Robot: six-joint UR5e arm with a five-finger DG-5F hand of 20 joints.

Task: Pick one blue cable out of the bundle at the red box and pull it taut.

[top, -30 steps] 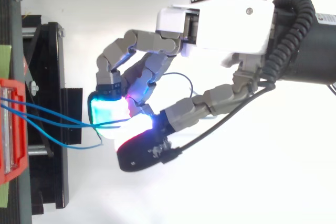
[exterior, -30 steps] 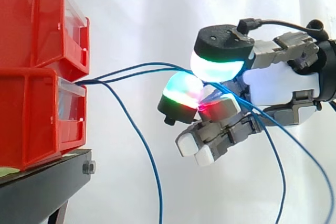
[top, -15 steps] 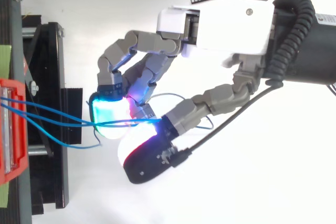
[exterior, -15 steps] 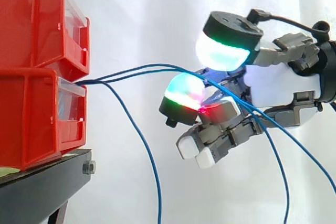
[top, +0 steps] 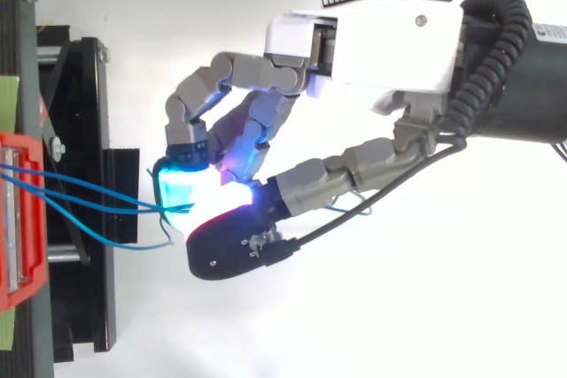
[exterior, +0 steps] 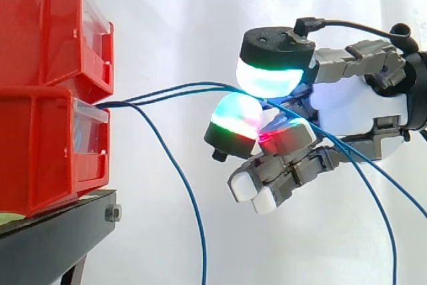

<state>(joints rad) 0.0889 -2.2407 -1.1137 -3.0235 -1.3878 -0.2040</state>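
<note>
Hand (exterior: 353, 108): curled shut, thumb pad (exterior: 267, 79) pressed toward fingertip pad (exterior: 235, 121), pinching what looks like two blue cables (exterior: 200, 85), w/ slack arc back to lower red bin (exterior: 40, 151) on black stand (exterior: 53, 238). Third blue cable (exterior: 175, 168): drooping free from same bin. Thin, light, limp, prob. slick sheath, so likely to slip betw. rounded pads. Best hold: single strand, mid-span, firm pinch, steady pull away from bin.

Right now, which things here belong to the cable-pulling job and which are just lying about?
In the job: blue cables, the hand pinching them, the lower red bin they come out of.
Just there: upper red bin, black stand, white curtain.
</note>
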